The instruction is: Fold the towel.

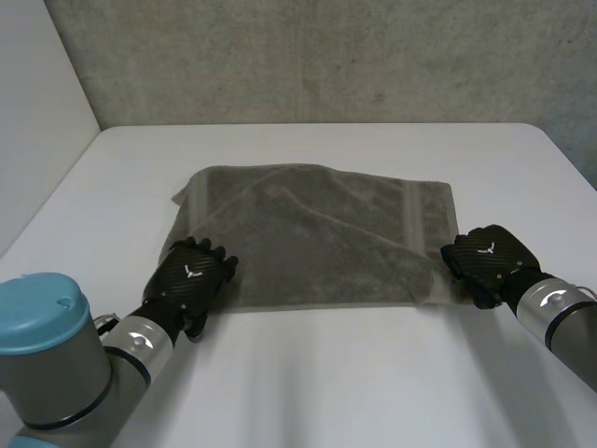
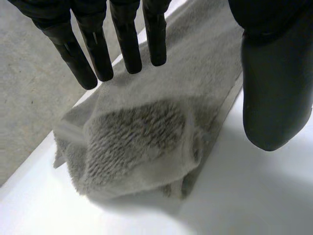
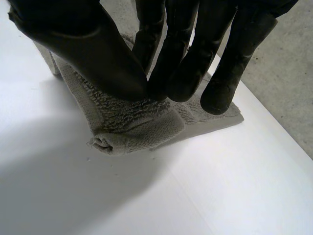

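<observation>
Fingers (image 3: 176, 73) of the right hand (image 1: 487, 257) close against the thumb, pinching the towel (image 1: 317, 233) at its near right corner, where a small roll of cloth bunches under them. The left hand (image 1: 191, 275) is at the near left corner, fingers (image 2: 127, 49) straight and spread, thumb apart (gripping nothing). The towel lies partly folded on the white surface (image 1: 326, 373), long axis left to right, its bulk on the far side of both hands, so the fold likely carries the near edge away.
</observation>
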